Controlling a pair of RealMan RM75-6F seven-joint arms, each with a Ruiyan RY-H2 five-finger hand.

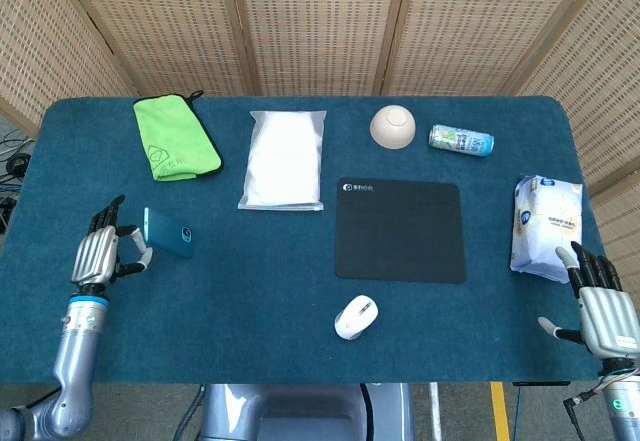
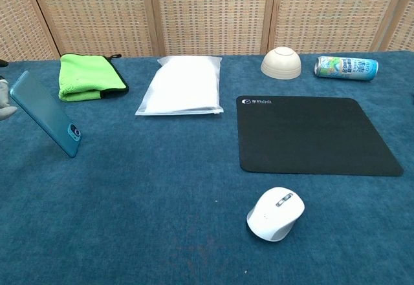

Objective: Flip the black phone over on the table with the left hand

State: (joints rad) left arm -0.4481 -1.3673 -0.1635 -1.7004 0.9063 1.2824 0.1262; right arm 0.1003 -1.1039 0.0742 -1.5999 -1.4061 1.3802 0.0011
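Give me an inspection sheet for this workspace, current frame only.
Surface: blue cloth table.
Job's things: phone tilted, camera side showing, lower end on table, upper end at left hand.
Clutter: green cloth, white pouch, bowl upside down, can on its side, mousepad, mouse, wipes pack.
Hands: left fingers beside phone, grip unclear; right hand open, idle.
Cables: some past table's left edge.
Surroundings: wicker screens.
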